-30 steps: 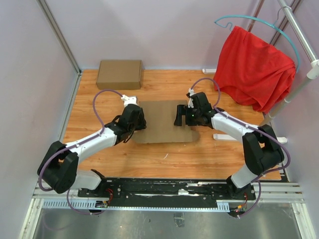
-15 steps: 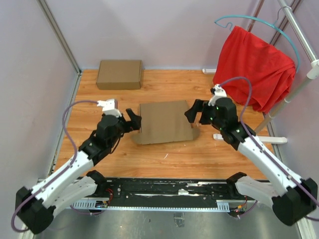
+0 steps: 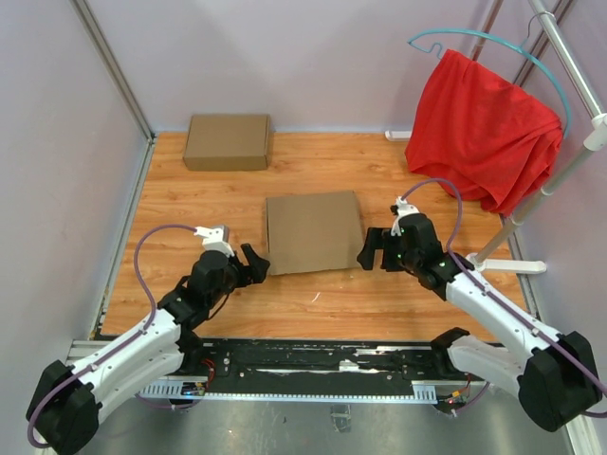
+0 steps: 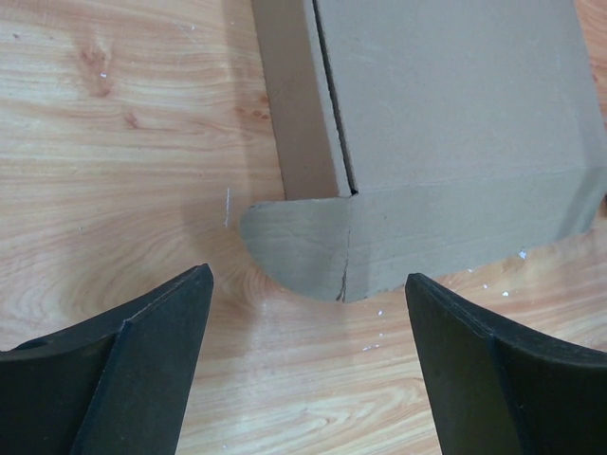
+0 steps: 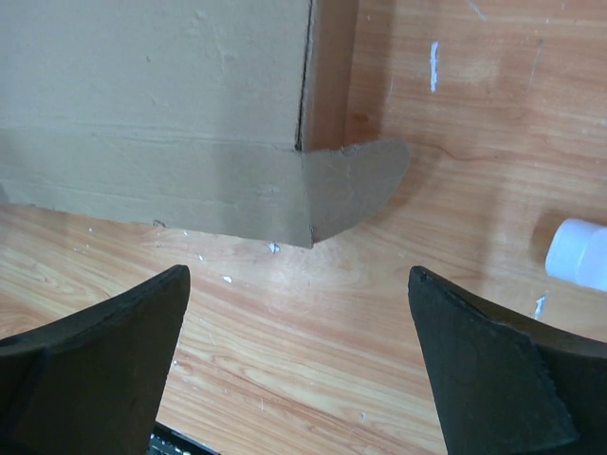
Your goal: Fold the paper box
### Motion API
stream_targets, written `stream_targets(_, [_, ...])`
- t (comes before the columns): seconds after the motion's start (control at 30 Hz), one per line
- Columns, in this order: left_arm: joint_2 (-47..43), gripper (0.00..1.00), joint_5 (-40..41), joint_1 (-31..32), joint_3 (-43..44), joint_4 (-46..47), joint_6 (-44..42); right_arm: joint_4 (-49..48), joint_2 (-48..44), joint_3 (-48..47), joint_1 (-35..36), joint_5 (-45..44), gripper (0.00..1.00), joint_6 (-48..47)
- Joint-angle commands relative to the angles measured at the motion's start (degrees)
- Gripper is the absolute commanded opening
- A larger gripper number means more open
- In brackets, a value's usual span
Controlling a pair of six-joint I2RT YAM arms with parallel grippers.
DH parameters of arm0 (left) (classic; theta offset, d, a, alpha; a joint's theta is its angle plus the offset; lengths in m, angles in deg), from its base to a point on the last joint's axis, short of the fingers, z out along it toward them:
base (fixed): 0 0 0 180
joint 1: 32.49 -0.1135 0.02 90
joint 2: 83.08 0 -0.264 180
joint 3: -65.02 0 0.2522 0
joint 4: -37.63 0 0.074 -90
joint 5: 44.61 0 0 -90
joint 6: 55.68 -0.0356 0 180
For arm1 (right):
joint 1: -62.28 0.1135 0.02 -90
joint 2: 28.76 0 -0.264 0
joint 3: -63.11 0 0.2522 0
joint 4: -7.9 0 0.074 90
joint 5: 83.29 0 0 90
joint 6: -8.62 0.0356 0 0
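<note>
The paper box (image 3: 313, 231) is brown corrugated cardboard, folded into a shallow rectangle, lying flat on the wooden table (image 3: 322, 303). A rounded tab sticks out at each near corner. In the left wrist view the box (image 4: 446, 123) and its near left tab lie just ahead of my left gripper (image 4: 308, 365), which is open and empty. In the right wrist view the box (image 5: 161, 104) and its near right tab lie ahead of my right gripper (image 5: 299, 370), also open and empty. In the top view my left gripper (image 3: 254, 262) sits off the box's near left corner, my right gripper (image 3: 372, 248) off its right side.
A second, formed flat cardboard box (image 3: 228, 141) lies at the back left. A red cloth (image 3: 484, 128) hangs on a rack at the right; the rack's white foot (image 3: 507, 266) lies on the table by my right arm, its end showing in the right wrist view (image 5: 579, 251). Walls enclose the table.
Both grippers have let go of the box and drawn back toward the near edge. The box now lies with its lid down, its front flap not tucked in.
</note>
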Motion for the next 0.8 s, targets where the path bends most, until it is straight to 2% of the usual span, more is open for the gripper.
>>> stream_targets(0.0, [1.81, 0.89, -0.81, -0.14, 2.42, 4.8, -1.7, 0.79, 2.92, -4.63, -0.47, 0.28, 0.99, -3.49])
stream_targets(0.2, [5.18, 0.89, -3.91, -0.05, 4.17, 7.27, -3.58, -0.09, 9.76, -6.98, -0.08, 2.0, 0.98, -5.39])
stream_targets(0.33, [8.64, 0.88, -5.65, -0.05, 5.46, 8.07, -4.84, 0.89, 13.94, -8.72, 0.6, 0.08, 0.99, -5.92])
stream_targets(0.77, [16.07, 0.87, -10.31, 0.04, 7.08, 9.48, -6.81, 3.5, 20.18, -12.3, 4.21, -2.23, 0.99, -7.88])
